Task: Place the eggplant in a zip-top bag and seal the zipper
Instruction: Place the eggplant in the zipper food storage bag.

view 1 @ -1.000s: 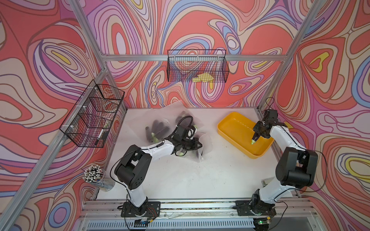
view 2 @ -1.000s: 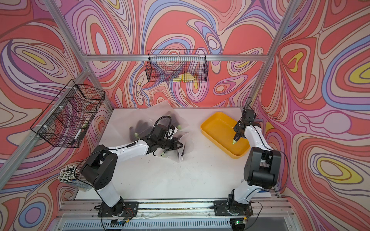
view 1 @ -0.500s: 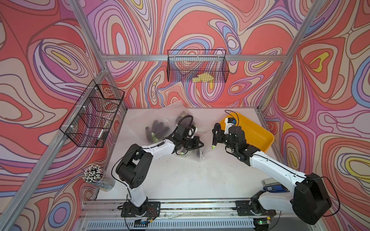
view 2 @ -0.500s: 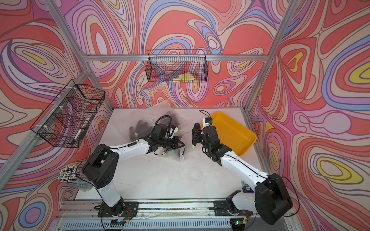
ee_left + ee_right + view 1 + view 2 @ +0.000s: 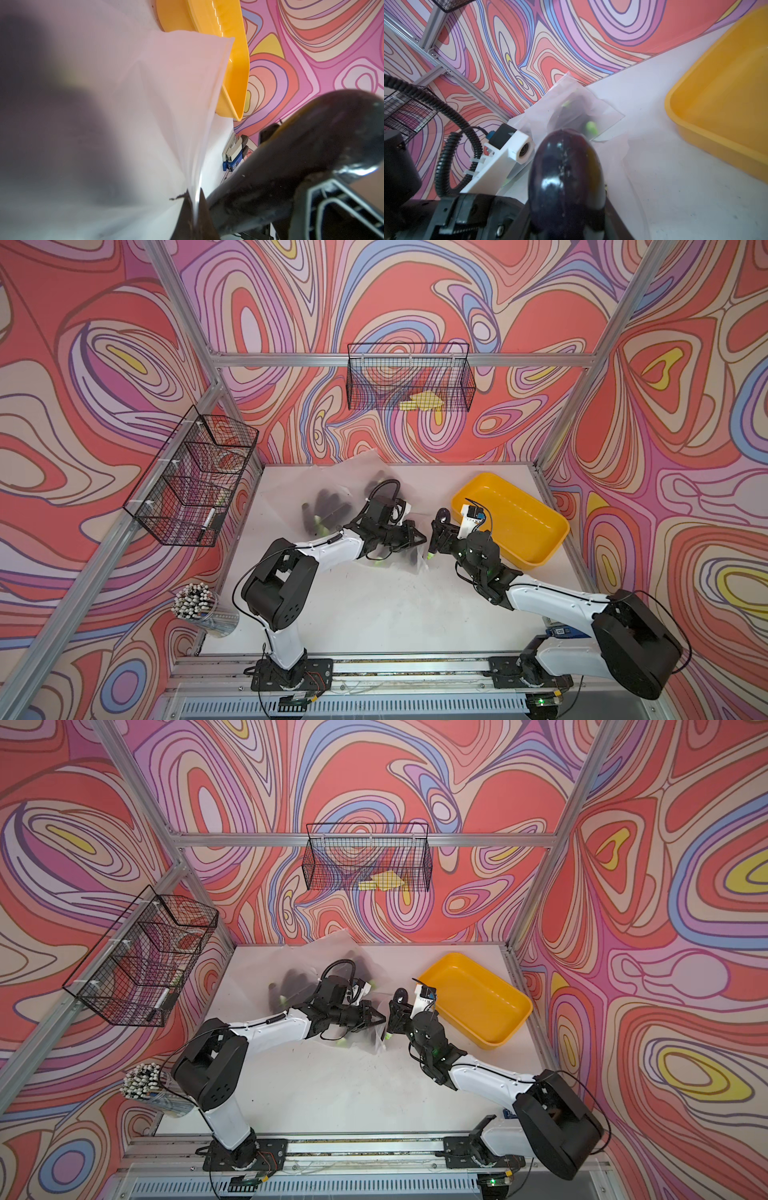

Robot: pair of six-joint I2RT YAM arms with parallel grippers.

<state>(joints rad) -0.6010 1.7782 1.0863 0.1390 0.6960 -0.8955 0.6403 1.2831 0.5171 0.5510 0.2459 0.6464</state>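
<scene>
The left pincer is clamped tight on an edge of the clear bag, holding that edge up off the counter. The right pincer, jaws partway apart, grips the eggplant with its green stem pointing down, just beside the lifted edge and outside the bag. A yellow tub sits near the right arm. More bagged eggplants lie behind the left arm.
</scene>
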